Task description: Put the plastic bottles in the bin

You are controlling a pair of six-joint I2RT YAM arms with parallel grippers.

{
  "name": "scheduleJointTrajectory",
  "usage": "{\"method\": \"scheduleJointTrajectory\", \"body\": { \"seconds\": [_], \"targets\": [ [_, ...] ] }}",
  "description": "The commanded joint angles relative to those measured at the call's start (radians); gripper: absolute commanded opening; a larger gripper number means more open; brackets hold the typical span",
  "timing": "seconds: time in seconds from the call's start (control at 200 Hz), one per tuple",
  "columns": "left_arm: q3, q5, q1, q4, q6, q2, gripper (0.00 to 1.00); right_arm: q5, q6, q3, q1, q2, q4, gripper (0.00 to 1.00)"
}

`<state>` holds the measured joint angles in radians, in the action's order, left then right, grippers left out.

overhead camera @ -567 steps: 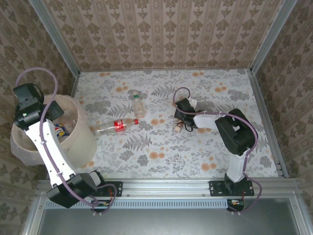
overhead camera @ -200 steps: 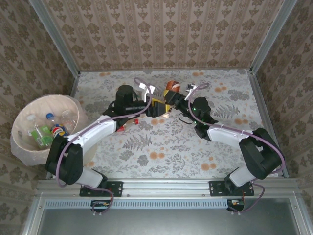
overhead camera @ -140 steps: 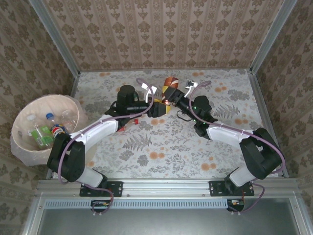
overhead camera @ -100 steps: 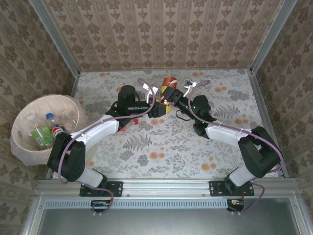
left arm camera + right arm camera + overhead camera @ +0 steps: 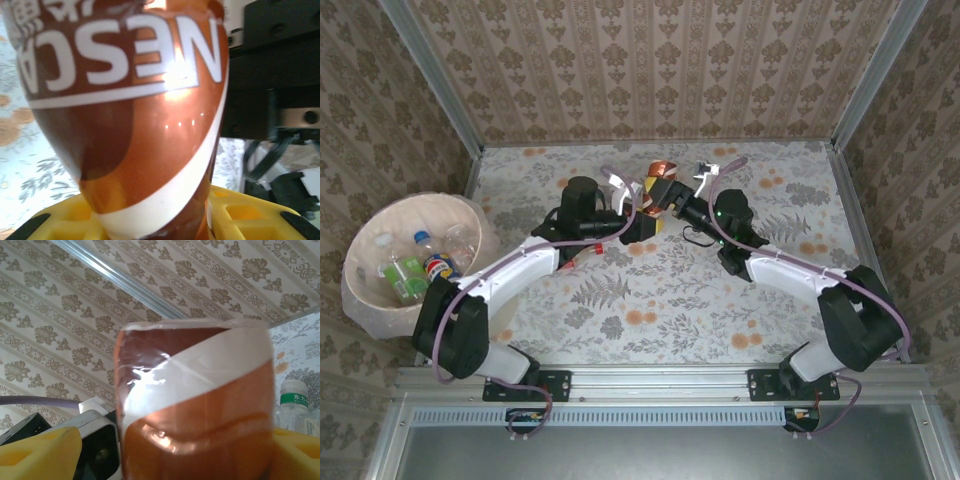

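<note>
Right jaws newly apart; left jaws (earlier wide) tight on bottle (image 5: 130, 130)

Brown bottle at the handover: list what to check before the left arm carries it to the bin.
1. Left gripper shut on the brown bottle: ok.
2. Right gripper open, with a gap showing beside the bottle: ok.
3. Right gripper drawn clear of the bottle: not ok, the bottle stands between its fingers.
4. Bin has room: ok, the bottles inside lie below the rim.
5. Red-labelled bottle under the left arm, clear of the swing: cannot tell.
</note>
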<state>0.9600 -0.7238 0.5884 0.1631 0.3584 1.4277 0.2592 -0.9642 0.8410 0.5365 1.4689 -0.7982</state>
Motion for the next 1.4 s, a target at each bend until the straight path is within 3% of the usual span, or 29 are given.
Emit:
{"method": "scheduleJointTrajectory", "body": {
  "seconds": [0.0, 0.045, 0.16, 0.31, 0.42, 0.585, 0.88, 1.145, 1.205, 1.27, 1.395],
  "targets": [
    [0.04, 0.148, -0.005, -0.092, -0.085, -0.051, 0.32, -0.011, 0.056, 0.021, -0.011, -0.071, 0.099, 0.93],
    [0.041, 0.184, -0.004, -0.111, -0.091, -0.064, 0.32, -0.045, 0.077, 0.011, -0.015, -0.117, 0.136, 1.0],
    [0.058, 0.314, -0.006, -0.195, -0.111, -0.106, 0.32, -0.162, 0.109, -0.026, -0.033, -0.18, 0.224, 1.0],
    [0.111, 0.505, -0.007, -0.37, -0.146, -0.163, 0.32, -0.393, 0.18, -0.017, -0.052, -0.24, 0.518, 1.0],
    [0.166, 0.649, -0.008, -0.513, -0.159, -0.203, 0.32, -0.489, 0.222, -0.036, -0.064, -0.262, 0.61, 1.0],
    [0.283, 0.844, -0.009, -0.728, -0.167, -0.25, 0.32, -0.497, 0.22, -0.079, -0.094, -0.276, 0.603, 1.0],
    [0.544, 1.313, -0.01, -1.111, -0.087, -0.294, 0.34, -0.468, 0.226, -0.064, -0.107, -0.219, 0.596, 1.0],
    [0.706, 1.735, -0.02, -1.389, 0.063, -0.296, 0.34, -0.394, 0.279, 0.024, -0.116, -0.137, 0.624, 1.0],
    [0.712, 1.765, -0.055, -1.445, 0.098, -0.32, 0.34, -0.378, 0.301, 0.053, -0.116, -0.123, 0.648, 1.0],
    [0.686, 1.725, -0.123, -1.461, 0.101, -0.357, 0.34, -0.363, 0.32, 0.075, -0.117, -0.112, 0.667, 1.0],
    [0.601, 1.587, -0.342, -1.435, 0.061, -0.432, 0.35, -0.351, 0.313, 0.081, -0.118, -0.101, 0.661, 1.0]
  ]
}}
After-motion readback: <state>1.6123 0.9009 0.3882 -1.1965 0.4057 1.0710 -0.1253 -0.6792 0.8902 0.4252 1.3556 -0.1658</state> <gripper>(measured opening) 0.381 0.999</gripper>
